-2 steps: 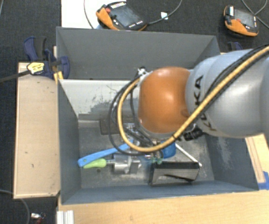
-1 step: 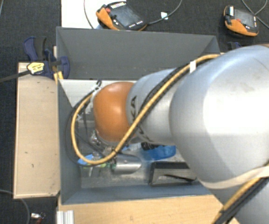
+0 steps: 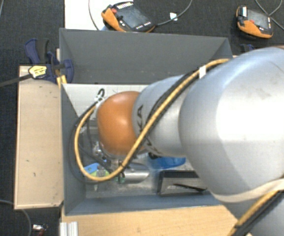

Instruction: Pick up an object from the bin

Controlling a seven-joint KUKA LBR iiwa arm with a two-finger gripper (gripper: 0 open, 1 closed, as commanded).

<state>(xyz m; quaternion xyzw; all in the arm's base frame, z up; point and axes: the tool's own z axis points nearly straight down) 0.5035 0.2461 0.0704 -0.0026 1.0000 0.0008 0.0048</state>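
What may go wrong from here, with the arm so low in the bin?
The yellow cable loops low beside the orange cover, near the bin's left wall; it may snag on the wall or on loose things. The silver cylinder, the small blue thing and the black box lie close round that cover; a move down may push or crush them.

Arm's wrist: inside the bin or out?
Inside: the orange wrist cover lies within the bin's walls, over a blue thing near the left wall. How deep, cannot tell.
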